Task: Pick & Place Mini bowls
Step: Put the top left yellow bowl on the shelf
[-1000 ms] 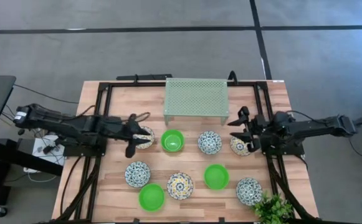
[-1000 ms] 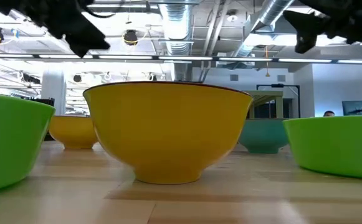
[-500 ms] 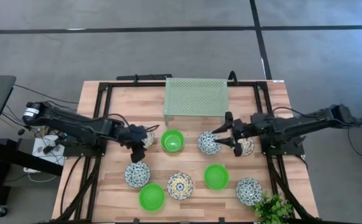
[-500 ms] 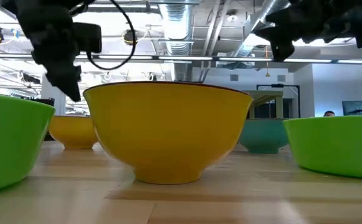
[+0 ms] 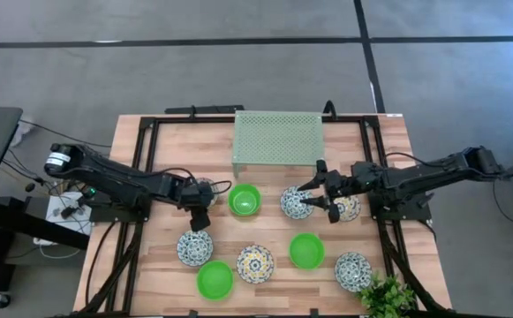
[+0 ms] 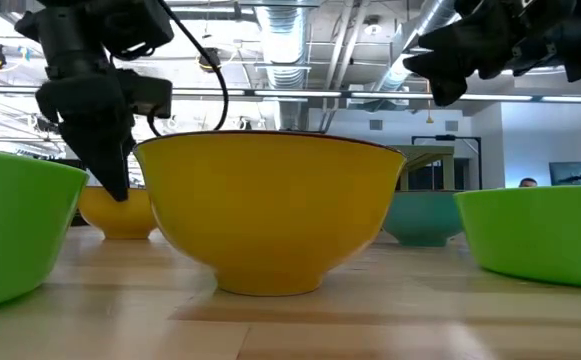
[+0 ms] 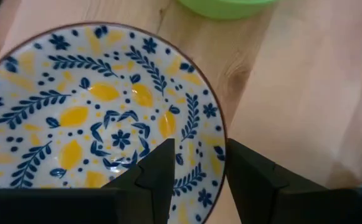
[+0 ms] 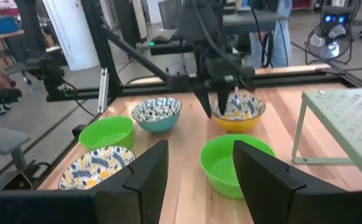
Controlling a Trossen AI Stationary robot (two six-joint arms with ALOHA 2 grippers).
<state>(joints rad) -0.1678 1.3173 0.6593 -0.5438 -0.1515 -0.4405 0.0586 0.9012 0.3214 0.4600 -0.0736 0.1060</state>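
Where the bench (image 5: 177,146) lies nearest: a plant (image 5: 385,296) sits at the near right corner. Three bowls line the near edge.
Near row, from the left: left green bowl (image 5: 214,279), plain. Front bowl (image 5: 255,263), patterned with a yellow centre, and yellow outside in the low view. Right bowl (image 5: 353,270), patterned, just beside the plant.
Second row: blue bowl (image 5: 194,246), patterned, toward the left edge. Mid green bowl (image 5: 306,250), plain, right of centre. The two are well apart.
Third row, from the left: lemon bowl (image 7: 93,118), white with blue leaves and yellow lemons. Far green bowl (image 5: 245,200), just beside it. Centre bowl (image 5: 297,202), patterned. Yellow bowl (image 5: 344,209), patterned, nearest the right edge.
Left gripper (image 7: 196,155): reaches in from the left edge and points down at the lemon bowl. One finger (image 7: 159,174) is inside the bowl and the other is outside, so the rim passes between them. A gap shows only on the inner side of the rim, and the jaws are parted, not pressed on it. The bowl rests on the wood.
Right gripper (image 8: 199,149): reaches in from the right edge and hangs over the right side of the centre bowl. In the low view it is well above the bowls. Its fingers are spread wide with nothing between them.
Far edge: a pale green mesh rack (image 5: 277,140) stands at the middle, behind the far green bowl and the centre bowl, with no bowl on it.
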